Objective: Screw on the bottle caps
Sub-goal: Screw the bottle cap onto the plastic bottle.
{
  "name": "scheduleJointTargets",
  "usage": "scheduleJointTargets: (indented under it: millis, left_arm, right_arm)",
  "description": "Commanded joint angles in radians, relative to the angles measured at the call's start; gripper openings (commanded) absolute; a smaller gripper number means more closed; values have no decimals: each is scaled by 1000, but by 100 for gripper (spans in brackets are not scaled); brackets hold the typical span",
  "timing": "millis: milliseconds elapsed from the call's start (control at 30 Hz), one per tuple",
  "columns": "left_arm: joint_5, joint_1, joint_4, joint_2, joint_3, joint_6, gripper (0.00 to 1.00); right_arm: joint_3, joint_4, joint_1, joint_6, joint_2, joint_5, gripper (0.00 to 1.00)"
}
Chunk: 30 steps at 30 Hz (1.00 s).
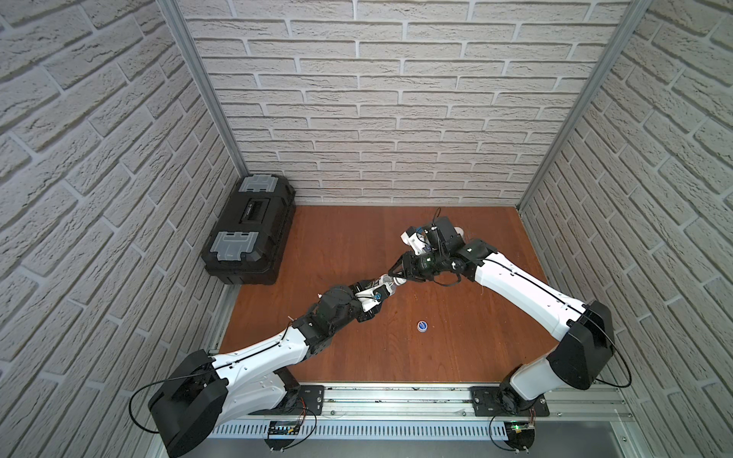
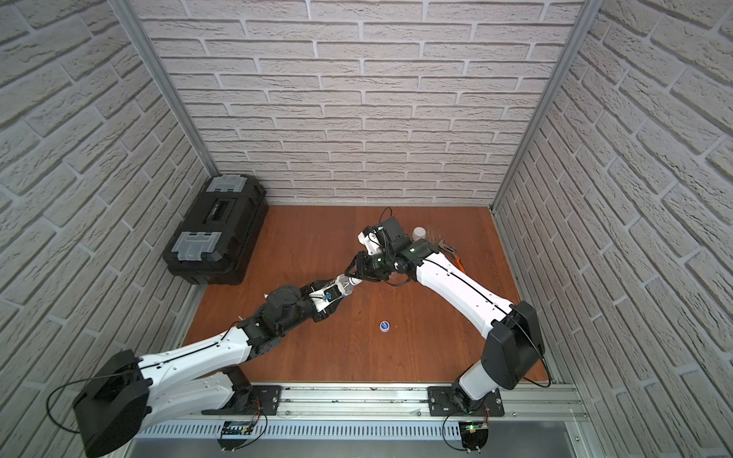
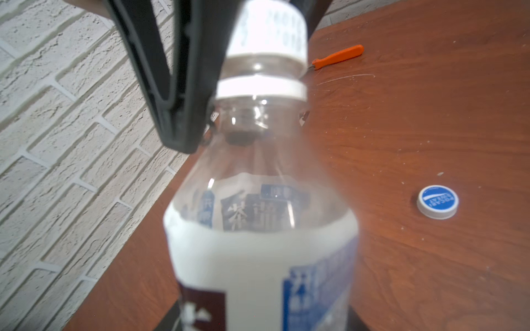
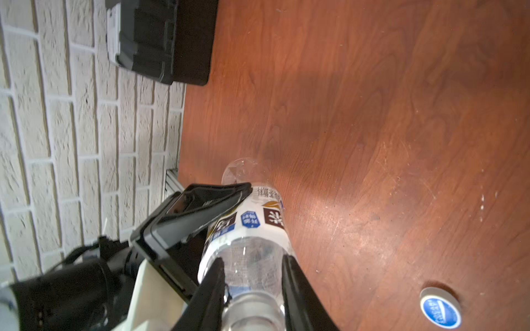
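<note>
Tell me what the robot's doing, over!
Left gripper shut on bottle. Right gripper straddles its white cap, grip unclear. Blue cap loose on table, nothing blocking.

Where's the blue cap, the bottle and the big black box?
blue cap (image 1: 423, 326), in a top view, on its blue top.
bottle (image 3: 252, 258), in the left wrist view, on its white label.
black box (image 1: 248, 228), in a top view, on its lid.

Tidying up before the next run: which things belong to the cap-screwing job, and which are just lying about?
Job: white-labelled bottle, white cap on its neck, blue cap lying loose.
Lying about: black toolbox, orange-handled tool.
</note>
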Motion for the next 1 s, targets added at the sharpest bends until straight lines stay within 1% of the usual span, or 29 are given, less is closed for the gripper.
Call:
scheduleJointTargets:
  millis: [0, 100, 200, 267, 333, 367, 433, 533, 567, 600, 667, 733, 767, 833, 900, 967]
  left_arm:
    - [3, -29, 187, 2, 41, 69, 40]
    - [-1, -29, 201, 12, 18, 49, 39]
    - [6, -23, 198, 21, 5, 28, 39]
    - [41, 1, 169, 28, 4, 0, 38]
    - [101, 36, 148, 36, 3, -43, 37]
    - [135, 54, 139, 40, 0, -60, 37]
    - [199, 89, 123, 48, -3, -89, 37]
    - [370, 164, 91, 53, 4, -144, 37]
    - [447, 200, 79, 54, 11, -165, 37]
    - [522, 234, 66, 58, 21, -186, 37]
    - [644, 276, 37, 70, 45, -207, 37]
    - [697, 290, 6, 77, 65, -201, 37]
    - [725, 296, -12, 81, 76, -197, 37]
    - [771, 308, -52, 88, 102, -194, 37]
    - [812, 312, -86, 99, 125, -190, 37]
    - [836, 315, -88, 101, 132, -191, 37]
  right_arm:
    - [-4, 109, 21, 171, -33, 112, 44]
    - [31, 59, 21, 154, -55, 175, 61]
    - [27, 53, 14, 136, -91, 231, 70]
    - [40, 54, 10, 78, -114, 253, 76]
    - [78, 43, 7, -13, -129, 266, 82]
    - [102, 30, 5, -64, -136, 276, 83]
    - [142, 16, 2, -207, -146, 262, 85]
    - [193, -61, -8, -533, -160, 209, 86]
    - [195, -94, -11, -648, -168, 193, 88]
    - [182, -114, -14, -750, -178, 176, 87]
    - [154, -135, -16, -910, -191, 178, 81]
    - [143, -184, -19, -1100, -199, 86, 78]
    - [147, -208, -19, -1171, -201, 43, 77]
    - [160, -231, -19, -1287, -201, -22, 77]
    - [150, -209, -20, -1385, -204, -74, 77]
    - [162, -257, -21, -1498, -184, -139, 76]
